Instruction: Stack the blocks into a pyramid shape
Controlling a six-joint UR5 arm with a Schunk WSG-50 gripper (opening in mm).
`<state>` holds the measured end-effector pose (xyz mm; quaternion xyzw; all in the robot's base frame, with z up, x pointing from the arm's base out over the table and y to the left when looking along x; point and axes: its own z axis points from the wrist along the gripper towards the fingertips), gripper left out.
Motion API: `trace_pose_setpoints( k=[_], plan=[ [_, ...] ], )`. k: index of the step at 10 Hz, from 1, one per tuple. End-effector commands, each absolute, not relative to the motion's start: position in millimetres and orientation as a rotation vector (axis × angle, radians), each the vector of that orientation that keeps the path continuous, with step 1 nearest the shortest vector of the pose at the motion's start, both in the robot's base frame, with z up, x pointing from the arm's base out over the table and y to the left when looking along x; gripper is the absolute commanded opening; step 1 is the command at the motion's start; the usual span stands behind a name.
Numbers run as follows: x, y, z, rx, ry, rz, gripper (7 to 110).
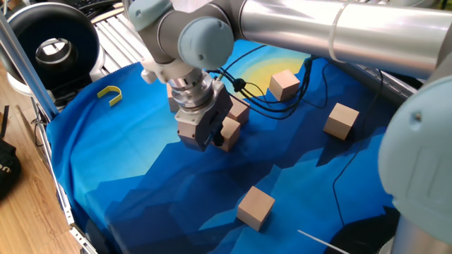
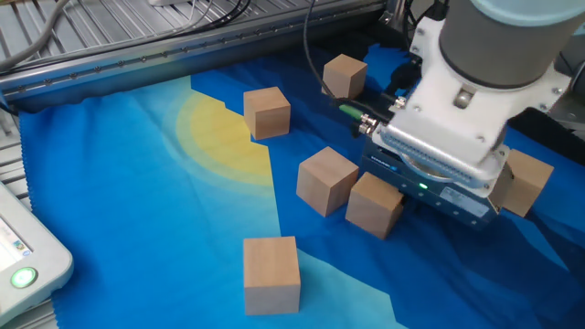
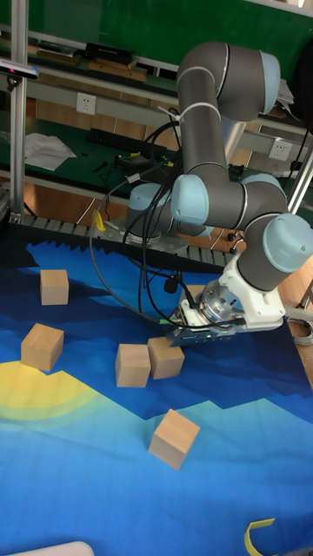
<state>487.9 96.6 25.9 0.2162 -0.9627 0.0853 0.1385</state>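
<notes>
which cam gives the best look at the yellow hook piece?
One fixed view: the yellow hook lies whole and unobstructed on the blue cloth, far from the blocks. The tall fixed view catches only part of it at the bottom edge. The other fixed view doesn't show it.
</notes>
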Motion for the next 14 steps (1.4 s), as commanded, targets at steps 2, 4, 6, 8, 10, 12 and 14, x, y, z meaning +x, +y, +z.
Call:
trace_pose_setpoints(
  k=[2, 4, 6, 8, 10, 12, 14],
  plan=[
    [500, 97, 26, 0.814, -2.785, 0.25, 7],
    [504, 85, 28, 0.836, -2.768, 0.305, 7],
    [506, 85, 26, 0.859, -2.772, 0.288, 7],
    [509, 81, 29, 0.873, -2.766, 0.303, 7],
    [510, 84, 26, 0.853, -2.789, 0.272, 7],
    [517, 129, 19, 0.57, -2.948, 0.027, 7],
    [557, 135, 33, 0.465, -3.06, -0.052, 7]
  ],
)
